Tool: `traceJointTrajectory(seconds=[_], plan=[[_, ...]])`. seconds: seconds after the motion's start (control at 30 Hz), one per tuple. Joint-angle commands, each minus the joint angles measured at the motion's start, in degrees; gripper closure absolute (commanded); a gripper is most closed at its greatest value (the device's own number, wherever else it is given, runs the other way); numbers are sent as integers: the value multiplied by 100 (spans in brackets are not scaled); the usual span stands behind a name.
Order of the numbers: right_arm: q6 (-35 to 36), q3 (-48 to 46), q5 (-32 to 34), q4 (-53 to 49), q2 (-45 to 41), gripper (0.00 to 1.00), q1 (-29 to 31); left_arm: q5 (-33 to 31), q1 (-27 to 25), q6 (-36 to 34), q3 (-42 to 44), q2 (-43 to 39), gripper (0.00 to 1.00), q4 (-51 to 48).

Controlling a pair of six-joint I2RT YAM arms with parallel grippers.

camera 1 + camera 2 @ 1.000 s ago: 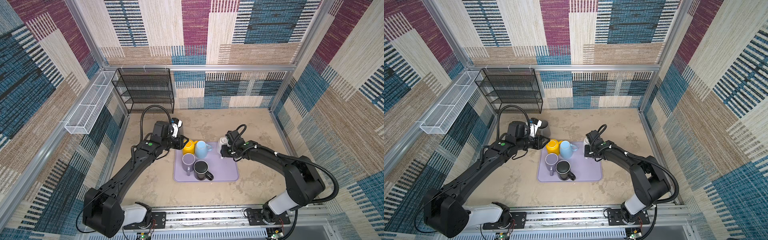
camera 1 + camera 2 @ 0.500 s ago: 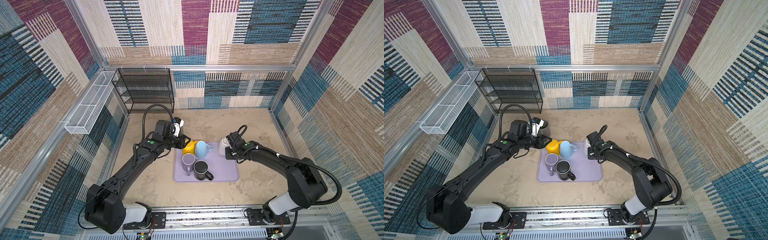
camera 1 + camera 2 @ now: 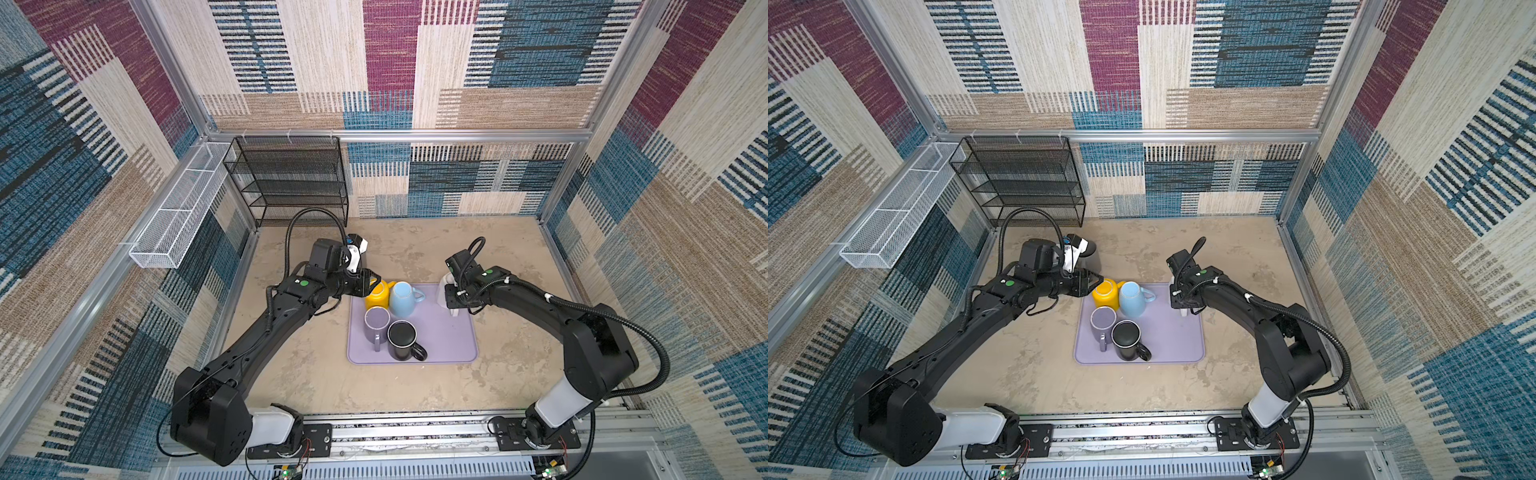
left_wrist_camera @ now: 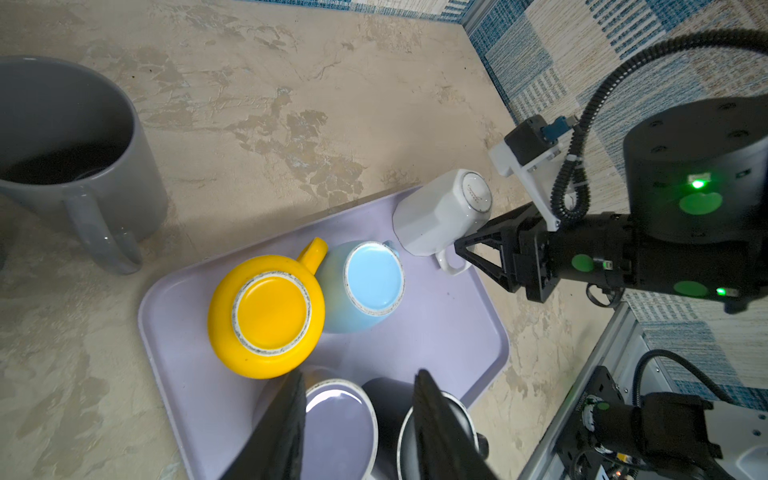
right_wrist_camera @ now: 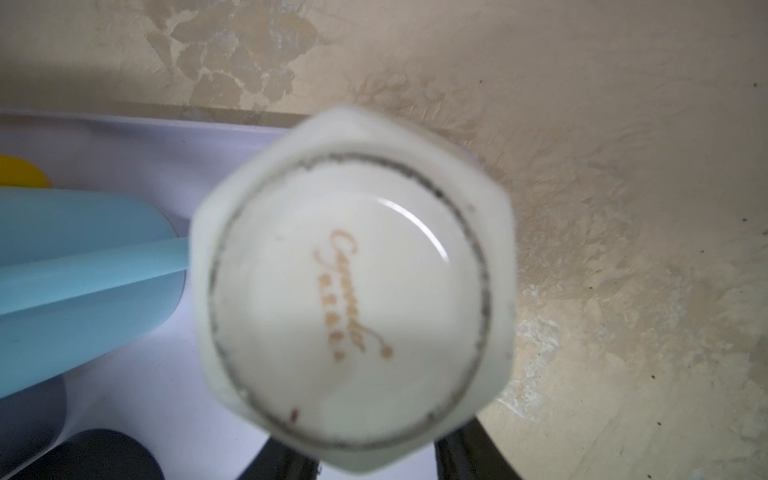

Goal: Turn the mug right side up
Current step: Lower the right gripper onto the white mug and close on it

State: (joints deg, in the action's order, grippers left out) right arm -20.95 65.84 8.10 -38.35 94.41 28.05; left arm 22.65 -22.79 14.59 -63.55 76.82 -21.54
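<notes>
Patchwork fabric walls close in a mottled tan table (image 3: 415, 249), with a lilac tray (image 3: 453, 345) at its middle. The white mug (image 4: 436, 216) sits at the tray's 1 o'clock corner. It is tipped over, and its ringed base faces up and outward, filling the right wrist view.

The right gripper (image 4: 471, 239) has its jaws on either side of the mug's wall beside the handle, and they are still closing on it. The left gripper (image 4: 358, 374) has its jaws apart and holds nothing. In both top views it hangs at the tray's 11 o'clock edge, just beside the yellow mug (image 3: 380, 293).

The step in hand looks like the flip itself. It would go best by:
- lifting first, so the rim clears the tray lip;
- rolling the wrist until the mouth faces up;
- lowering onto the bare stretch of tray toward 4 o'clock.

The blue mug (image 3: 403, 297) stands close at the white mug's 9 o'clock, so the handle should swing away from it. The glazed wall is probably slick, so a firm squeeze and a slow turn seem wise.
</notes>
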Motion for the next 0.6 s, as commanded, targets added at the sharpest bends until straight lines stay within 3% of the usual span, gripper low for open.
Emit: traceJointTrajectory(seconds=[0.0,0.57], plan=[[21,151,113,-144,116,60,-10,-78,-4,-179,-52,-4,60,-91],[7,188,36,-200,402,73,-2,-79,-11,-213,-44,30,61,-131]])
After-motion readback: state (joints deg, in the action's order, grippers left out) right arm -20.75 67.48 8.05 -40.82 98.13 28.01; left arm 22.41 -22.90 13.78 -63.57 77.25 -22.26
